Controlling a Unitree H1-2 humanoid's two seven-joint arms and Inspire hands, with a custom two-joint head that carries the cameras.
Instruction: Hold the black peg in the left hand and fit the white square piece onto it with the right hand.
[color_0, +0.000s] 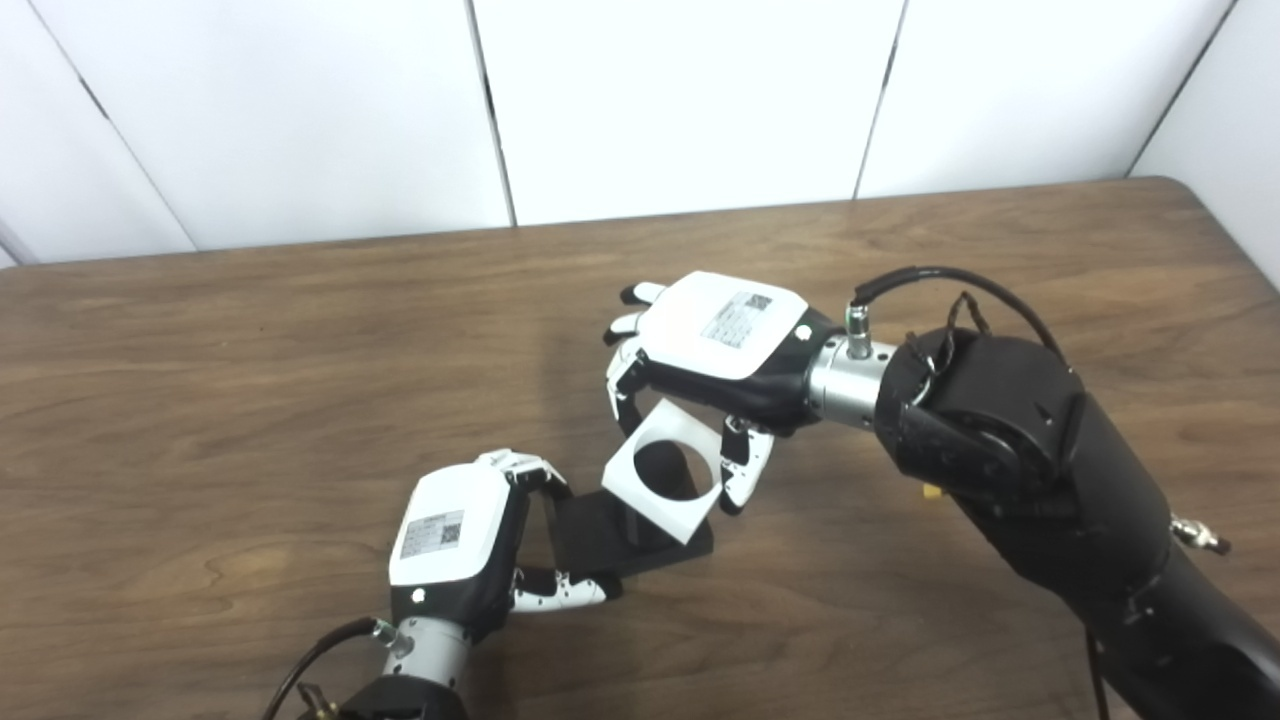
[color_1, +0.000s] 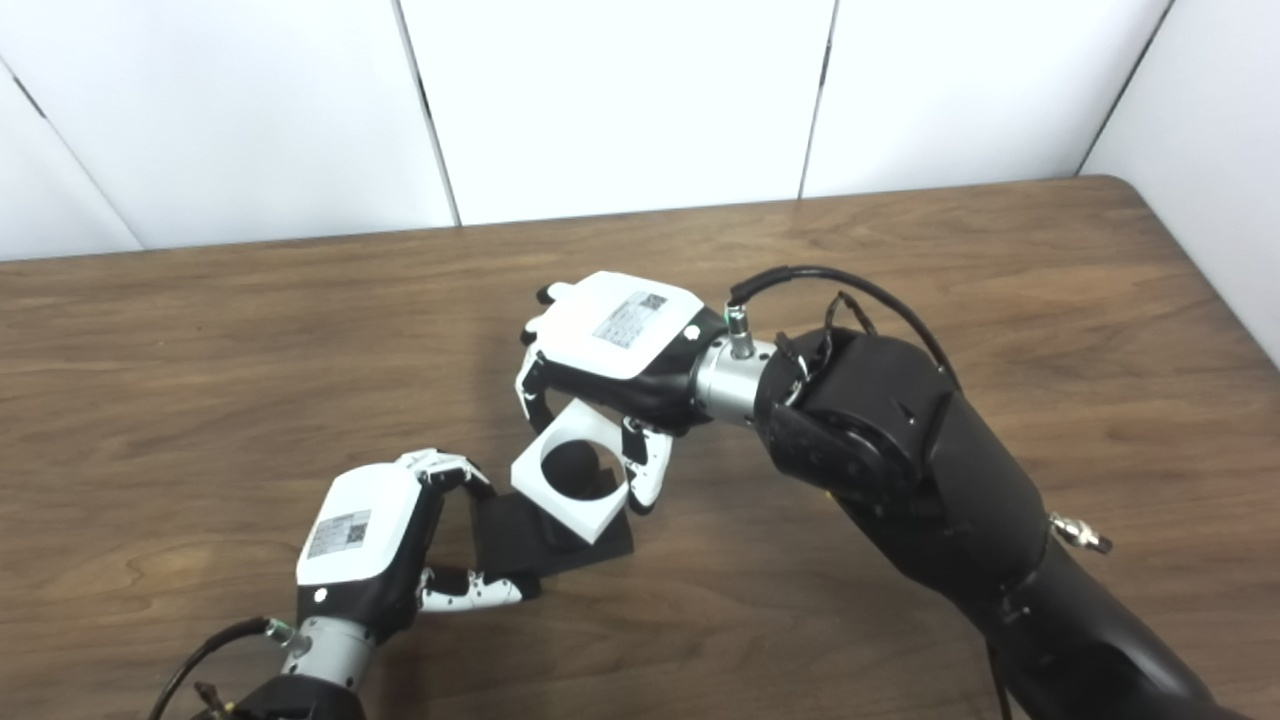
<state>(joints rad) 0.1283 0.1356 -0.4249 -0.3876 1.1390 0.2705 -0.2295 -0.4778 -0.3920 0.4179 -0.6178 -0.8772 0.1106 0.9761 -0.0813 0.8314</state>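
A robot test bench, lab-like — behind the right hand (color_0: 722, 340) stand plain white partition panels (color_0: 680, 100) with dark seams, and beneath both hands lies a bare wood-grain table (color_0: 200, 400) — nothing domestic.

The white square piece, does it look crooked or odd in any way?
Yes. The white square piece, held in the right hand, is tilted, with one corner low over the black peg that the left hand holds. It does not look seated.
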